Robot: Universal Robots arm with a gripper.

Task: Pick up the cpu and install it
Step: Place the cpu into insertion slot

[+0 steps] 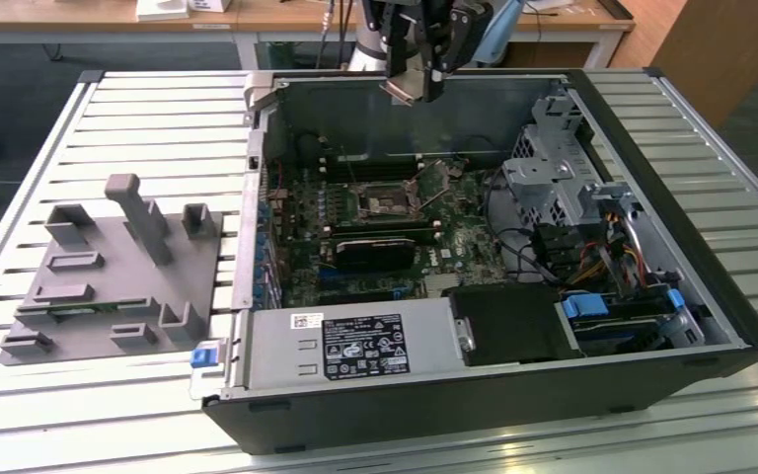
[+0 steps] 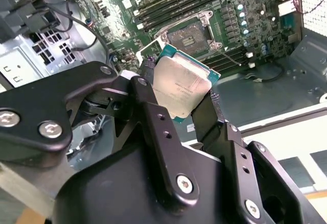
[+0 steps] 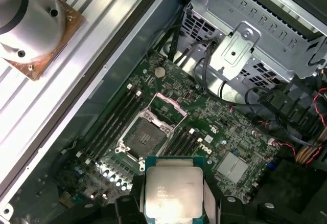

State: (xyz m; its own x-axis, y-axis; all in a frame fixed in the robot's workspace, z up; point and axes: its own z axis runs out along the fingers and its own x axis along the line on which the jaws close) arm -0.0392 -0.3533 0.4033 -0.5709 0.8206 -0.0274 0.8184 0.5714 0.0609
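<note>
My gripper [image 2: 180, 104] is clamped on the cpu [image 2: 181, 81], with my fingers [image 2: 153, 116] pressed against two opposite edges. Its silver-grey lid faces the camera in both wrist views, ringed by a thin green rim. The chip [image 3: 171, 191] is in the air, clear of the board.

In the exterior view my gripper [image 1: 413, 87] hangs over the open computer case [image 1: 695, 296], near its far wall and above the motherboard [image 1: 307, 232]. Beneath the chip lies the CPU socket [image 3: 145, 137], empty, its metal frame swung up. Rows of memory slots [image 3: 115, 116] run along both sides of it. A silver drive cage [image 3: 265, 35] stands beside the board.

Toward the exterior view's left, a grey plastic fixture [image 1: 110, 281] sits on the slatted table [image 1: 155, 118], well apart from the case.
</note>
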